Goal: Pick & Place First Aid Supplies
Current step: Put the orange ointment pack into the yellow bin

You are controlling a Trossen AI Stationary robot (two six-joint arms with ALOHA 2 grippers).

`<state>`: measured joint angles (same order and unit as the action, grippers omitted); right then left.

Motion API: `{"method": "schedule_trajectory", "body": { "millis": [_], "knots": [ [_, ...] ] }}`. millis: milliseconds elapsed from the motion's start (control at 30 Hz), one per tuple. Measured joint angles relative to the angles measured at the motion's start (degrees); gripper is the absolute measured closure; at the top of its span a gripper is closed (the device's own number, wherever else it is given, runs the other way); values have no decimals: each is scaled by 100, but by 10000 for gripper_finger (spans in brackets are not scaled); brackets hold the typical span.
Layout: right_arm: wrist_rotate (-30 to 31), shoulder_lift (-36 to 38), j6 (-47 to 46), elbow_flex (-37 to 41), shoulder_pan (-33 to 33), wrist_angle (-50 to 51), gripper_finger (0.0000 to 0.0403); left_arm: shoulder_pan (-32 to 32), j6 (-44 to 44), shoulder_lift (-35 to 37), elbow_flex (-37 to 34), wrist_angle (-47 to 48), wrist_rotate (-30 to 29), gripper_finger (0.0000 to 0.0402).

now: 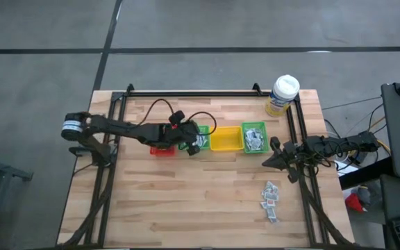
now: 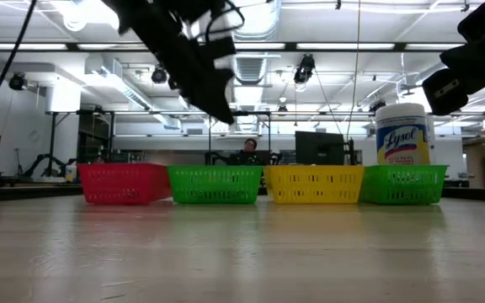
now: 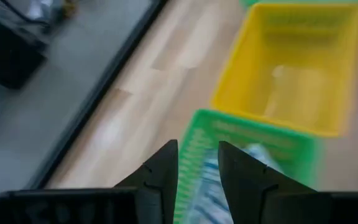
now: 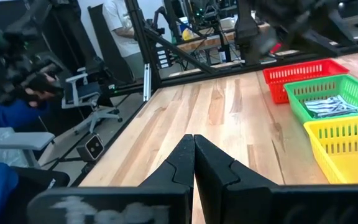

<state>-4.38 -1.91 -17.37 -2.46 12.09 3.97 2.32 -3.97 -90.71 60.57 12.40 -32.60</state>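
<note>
Four small bins stand in a row mid-table: red point(image 1: 162, 149), green point(image 1: 201, 132), yellow point(image 1: 226, 139) and a second green one point(image 1: 254, 130). White-blue first aid supplies point(image 4: 328, 107) lie in the left green bin, others point(image 1: 255, 142) in the right green bin, and a loose pile point(image 1: 271, 198) rests flat on the wood at the near right. My left gripper point(image 3: 197, 165) hangs open above the left green bin's far side, nothing between its fingers. My right gripper point(image 4: 194, 149) is shut and empty, level, at the table's right side point(image 1: 273, 158).
A yellow wipes tub with a white lid point(image 1: 282, 95) stands at the far right corner. Black rails point(image 1: 193, 92) frame the tabletop along the far edge and both sides. Bare wood lies in front of the bins point(image 1: 186, 201). People sit in the room beyond the table.
</note>
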Motion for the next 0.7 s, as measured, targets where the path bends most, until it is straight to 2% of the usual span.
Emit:
{"method": "schedule_trajectory", "body": {
  "millis": [133,267,367,500,700],
  "knots": [
    [-2,-26,5,0,1,2,394,-267,-620,427,142,600,622,289],
    [-7,-53,5,0,0,5,394,-735,-939,888,4,667,973,289],
    [-7,-50,-4,0,0,2,394,-1204,-1060,1211,-210,633,940,289],
    [-7,-53,-189,0,-1,5,394,-1873,-1366,1610,-585,401,557,289],
    [-5,-50,-213,0,1,0,394,-2665,-1439,2106,-1362,-303,196,289]
  ]
}}
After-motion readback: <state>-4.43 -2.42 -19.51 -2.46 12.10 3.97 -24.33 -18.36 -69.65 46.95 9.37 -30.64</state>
